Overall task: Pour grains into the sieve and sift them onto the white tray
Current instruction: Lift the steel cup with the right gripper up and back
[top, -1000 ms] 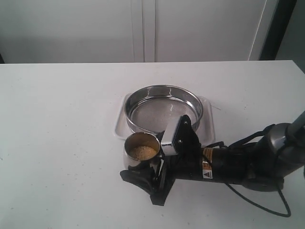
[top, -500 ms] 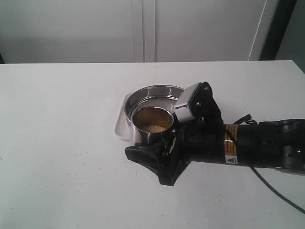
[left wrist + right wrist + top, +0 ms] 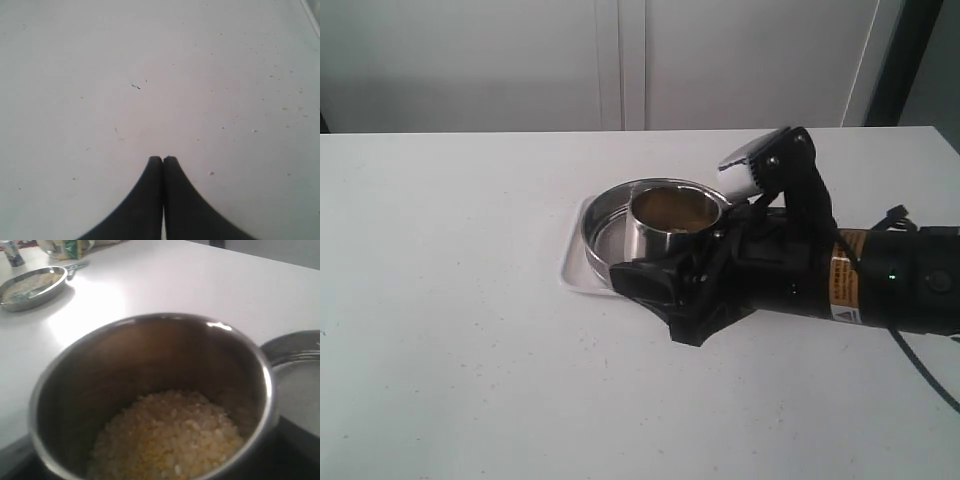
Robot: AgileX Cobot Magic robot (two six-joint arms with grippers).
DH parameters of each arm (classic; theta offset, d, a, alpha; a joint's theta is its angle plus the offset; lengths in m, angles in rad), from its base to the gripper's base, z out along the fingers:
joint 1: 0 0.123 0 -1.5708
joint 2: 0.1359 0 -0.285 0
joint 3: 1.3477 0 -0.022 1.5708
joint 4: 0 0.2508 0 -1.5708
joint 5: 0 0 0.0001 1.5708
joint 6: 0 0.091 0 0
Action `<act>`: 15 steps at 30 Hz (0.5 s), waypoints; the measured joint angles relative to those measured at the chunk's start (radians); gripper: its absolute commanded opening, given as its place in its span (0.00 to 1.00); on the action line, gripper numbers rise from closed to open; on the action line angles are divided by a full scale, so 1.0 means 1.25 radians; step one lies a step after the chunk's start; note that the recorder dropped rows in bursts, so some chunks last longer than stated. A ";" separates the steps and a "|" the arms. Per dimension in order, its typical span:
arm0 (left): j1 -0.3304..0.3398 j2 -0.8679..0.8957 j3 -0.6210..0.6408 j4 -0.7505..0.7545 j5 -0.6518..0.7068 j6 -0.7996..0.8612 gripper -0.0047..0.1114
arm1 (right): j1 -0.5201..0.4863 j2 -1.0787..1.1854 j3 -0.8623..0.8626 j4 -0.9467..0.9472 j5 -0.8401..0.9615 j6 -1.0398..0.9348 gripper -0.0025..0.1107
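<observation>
A small steel cup [image 3: 665, 232] hangs above the near right part of the sieve [image 3: 604, 228], with my right gripper [image 3: 670, 292] shut on it. The cup [image 3: 150, 365] stands roughly upright and holds the grains [image 3: 170, 440], pale off-white with yellow ones mixed in. Beside the cup in the right wrist view shows part of the sieve's rim [image 3: 292, 347]. The sieve rests on the white tray [image 3: 574, 270], whose near left corner shows. My left gripper [image 3: 163, 159] is shut and empty over bare tabletop; the exterior view does not show it.
Fine specks [image 3: 254, 131] lie scattered on the white tabletop under the left gripper. Far off in the right wrist view stand a shallow metal dish [image 3: 32, 285] with some contents, a small can [image 3: 12, 252] and a packet [image 3: 67, 247].
My right gripper has lifted the cup off the table in front of the tray and carried it up and back, over the sieve. The cup still holds the grains.
</observation>
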 measured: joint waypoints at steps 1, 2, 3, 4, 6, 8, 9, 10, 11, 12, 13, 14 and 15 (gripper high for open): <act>0.000 0.000 0.000 0.000 0.000 0.000 0.04 | 0.000 -0.006 0.000 0.000 0.024 0.008 0.02; 0.000 0.000 0.000 0.000 0.000 0.000 0.04 | 0.000 -0.011 0.000 0.000 0.047 0.009 0.02; 0.000 0.000 0.000 0.000 0.000 0.000 0.04 | 0.000 -0.016 0.000 0.000 0.066 0.013 0.02; 0.000 0.000 0.000 0.000 0.000 0.000 0.04 | 0.000 -0.020 0.000 0.000 0.082 0.016 0.02; 0.000 0.000 0.000 0.000 0.000 0.000 0.04 | 0.000 -0.024 0.000 0.000 0.099 0.026 0.02; 0.000 0.000 0.000 0.000 0.000 0.000 0.04 | 0.000 -0.026 -0.002 0.000 0.108 0.031 0.02; 0.000 0.000 0.000 0.000 0.000 0.000 0.04 | 0.000 -0.028 -0.005 0.000 0.112 0.035 0.02; 0.000 0.000 0.000 0.000 0.000 0.000 0.04 | 0.000 -0.028 -0.012 0.000 0.116 0.038 0.02; 0.000 0.000 0.000 0.000 0.000 0.000 0.04 | 0.000 -0.028 -0.018 0.000 0.122 0.042 0.02; 0.000 0.000 0.000 0.000 0.000 0.000 0.04 | 0.000 -0.029 -0.025 0.000 0.127 0.046 0.02; 0.000 0.000 0.000 0.000 0.000 0.000 0.04 | 0.000 -0.029 -0.029 0.000 0.136 0.048 0.02; 0.000 0.000 0.000 0.000 0.000 0.000 0.04 | -0.002 -0.029 -0.036 0.000 0.140 0.049 0.02; 0.000 0.000 0.000 0.000 0.000 0.000 0.04 | -0.006 -0.029 -0.042 0.000 0.142 0.053 0.02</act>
